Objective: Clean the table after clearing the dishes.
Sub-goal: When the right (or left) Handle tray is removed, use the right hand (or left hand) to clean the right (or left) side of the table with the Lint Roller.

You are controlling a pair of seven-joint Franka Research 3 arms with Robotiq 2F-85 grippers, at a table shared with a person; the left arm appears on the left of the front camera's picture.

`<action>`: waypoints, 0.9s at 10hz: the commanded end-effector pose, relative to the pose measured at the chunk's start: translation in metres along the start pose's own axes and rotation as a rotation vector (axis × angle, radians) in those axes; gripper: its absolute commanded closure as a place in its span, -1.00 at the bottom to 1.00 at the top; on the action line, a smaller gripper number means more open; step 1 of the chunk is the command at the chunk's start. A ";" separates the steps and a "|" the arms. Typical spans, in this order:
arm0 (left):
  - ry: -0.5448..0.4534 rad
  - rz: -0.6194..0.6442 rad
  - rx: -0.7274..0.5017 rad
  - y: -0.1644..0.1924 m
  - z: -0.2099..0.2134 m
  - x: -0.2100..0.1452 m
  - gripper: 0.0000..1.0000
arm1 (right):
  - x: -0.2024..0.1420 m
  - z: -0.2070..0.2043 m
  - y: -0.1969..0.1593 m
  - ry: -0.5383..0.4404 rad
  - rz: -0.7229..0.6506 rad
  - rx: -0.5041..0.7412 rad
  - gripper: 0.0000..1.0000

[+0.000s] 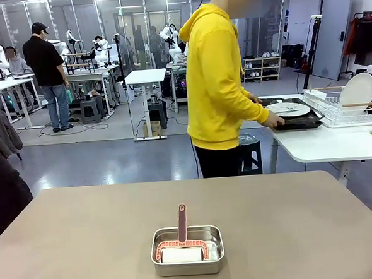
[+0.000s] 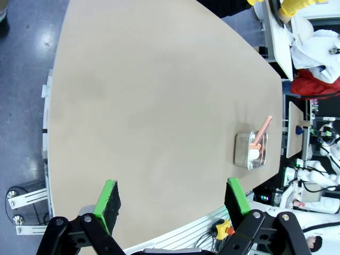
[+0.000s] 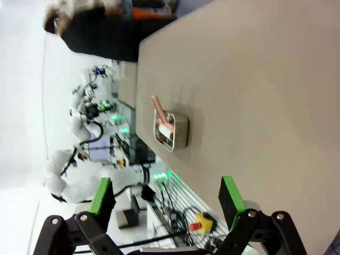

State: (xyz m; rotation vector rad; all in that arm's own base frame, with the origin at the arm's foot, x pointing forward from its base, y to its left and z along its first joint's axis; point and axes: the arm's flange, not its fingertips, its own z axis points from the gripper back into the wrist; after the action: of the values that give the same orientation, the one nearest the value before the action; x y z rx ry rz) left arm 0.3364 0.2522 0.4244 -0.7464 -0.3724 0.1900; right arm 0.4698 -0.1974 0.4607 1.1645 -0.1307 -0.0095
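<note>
The taupe table (image 1: 84,234) stretches in front of me. The dishes are off it: a person in a yellow hoodie (image 1: 217,80) stands at the far side, turned to the white side table (image 1: 325,145), with both hands on a dark tray (image 1: 299,123) that carries a white plate (image 1: 290,110). My left gripper (image 2: 172,199) hangs open above the table's near edge with nothing between its green pads (image 2: 109,204). My right gripper (image 3: 166,195) is open and empty too, above the table (image 3: 265,79).
A small steel pan (image 1: 187,251) stands near the table's front middle, also seen as the pan (image 2: 251,150) and the pan (image 3: 172,130); a reddish-handled tool with a white head lies in it. A wire rack (image 1: 342,108) with a plate stands on the side table.
</note>
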 end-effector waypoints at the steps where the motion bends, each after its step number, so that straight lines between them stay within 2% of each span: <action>1: -0.004 -0.002 -0.011 -0.001 0.003 -0.001 -1.00 | 0.013 -0.016 0.023 0.154 0.056 -0.101 -1.00; 3: -0.004 -0.002 -0.011 -0.001 0.003 -0.001 -1.00 | 0.032 -0.068 0.056 0.294 0.199 -0.218 -1.00; 6: -0.004 -0.002 -0.011 -0.001 0.003 -0.001 -1.00 | 0.060 -0.167 0.091 0.551 0.364 -0.294 -1.00; 7: -0.004 -0.002 -0.011 -0.001 0.003 -0.001 -1.00 | 0.068 -0.196 0.099 0.608 0.387 -0.372 -1.00; 9: -0.004 -0.002 -0.011 -0.001 0.003 -0.001 -1.00 | 0.085 -0.250 0.114 0.711 0.455 -0.405 -1.00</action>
State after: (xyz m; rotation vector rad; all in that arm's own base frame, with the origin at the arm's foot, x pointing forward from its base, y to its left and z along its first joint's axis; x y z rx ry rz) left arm 0.3362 0.2527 0.4245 -0.7481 -0.3740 0.1905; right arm 0.5563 0.0676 0.4758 0.7162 0.2255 0.7012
